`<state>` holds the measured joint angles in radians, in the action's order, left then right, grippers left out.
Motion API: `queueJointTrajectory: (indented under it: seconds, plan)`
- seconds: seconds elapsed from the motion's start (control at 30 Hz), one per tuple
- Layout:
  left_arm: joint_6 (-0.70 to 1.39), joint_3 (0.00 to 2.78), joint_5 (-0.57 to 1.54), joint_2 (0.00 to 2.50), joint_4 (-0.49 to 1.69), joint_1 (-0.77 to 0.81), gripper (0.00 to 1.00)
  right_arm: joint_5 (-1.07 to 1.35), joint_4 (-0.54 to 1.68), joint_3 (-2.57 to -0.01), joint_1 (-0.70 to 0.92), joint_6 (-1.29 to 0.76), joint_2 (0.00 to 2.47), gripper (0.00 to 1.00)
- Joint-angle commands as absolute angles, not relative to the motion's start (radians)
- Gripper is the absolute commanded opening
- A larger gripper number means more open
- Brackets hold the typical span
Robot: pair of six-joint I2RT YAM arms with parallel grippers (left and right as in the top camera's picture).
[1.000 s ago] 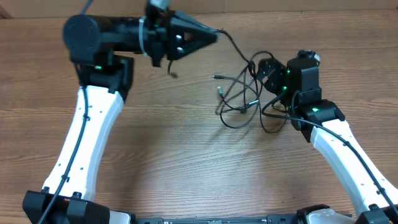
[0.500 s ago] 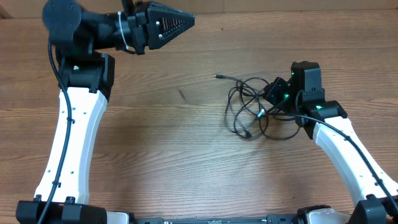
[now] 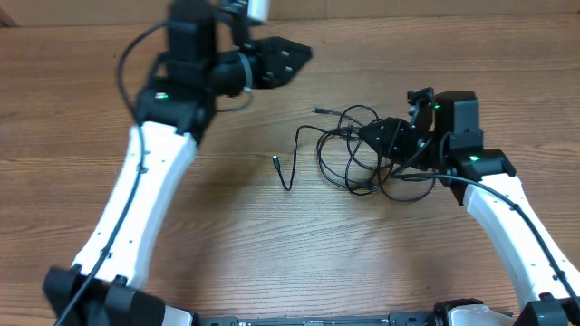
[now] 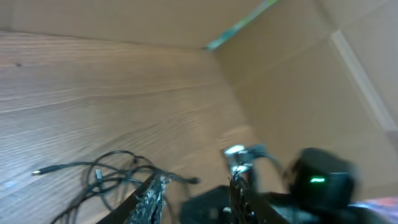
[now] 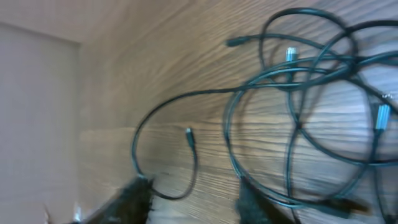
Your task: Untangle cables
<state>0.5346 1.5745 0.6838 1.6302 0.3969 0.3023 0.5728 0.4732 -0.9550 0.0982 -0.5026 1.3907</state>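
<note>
Overhead view: the cables (image 3: 358, 154) lie as one loose knot on the wooden table (image 3: 227, 254), right of centre, long axis running left to right. One free strand (image 3: 292, 172) leaves the knot leftward, hooks round and ends in a small plug (image 3: 275, 161). A second plug (image 3: 315, 110) points left from the knot's upper edge.

The right gripper (image 3: 381, 138) sits over the right part of the knot and covers the loops there. In its wrist view the right gripper (image 5: 196, 186) shows fingers (image 5: 134, 196) spread, with the hooked strand on the table between them; contact cannot be made out.

The left gripper (image 3: 294, 56) is raised well apart from the cables, near the top middle of the overhead view, and motion-blurred. In its own view the left gripper (image 4: 198, 183) stands parted and empty, with the cables (image 4: 106, 177) below. Beyond them are the right arm (image 4: 317, 180) and a cardboard wall (image 4: 298, 74), both soft.
</note>
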Motion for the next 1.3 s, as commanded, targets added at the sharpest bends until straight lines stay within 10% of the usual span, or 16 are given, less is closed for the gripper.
queueJointTrajectory:
  seconds: [0.0,0.2,0.93,1.27]
  plan:
    - [0.427,1.581,0.489,1.715,0.389,0.383,0.39,0.585,0.515,-0.951,0.007,-0.496,1.341,0.58]
    - [0.540,1.581,0.483,1.867,0.343,0.476,0.62,0.586,0.588,-0.951,-0.160,-0.497,1.287,0.69]
    - [1.411,1.581,0.506,2.343,-0.178,0.568,0.59,0.442,0.717,-0.950,-0.249,-0.496,1.278,0.92]
    - [1.399,1.581,0.298,2.343,-0.345,0.585,0.10,0.393,0.753,-0.950,-0.248,-0.496,1.279,0.94]
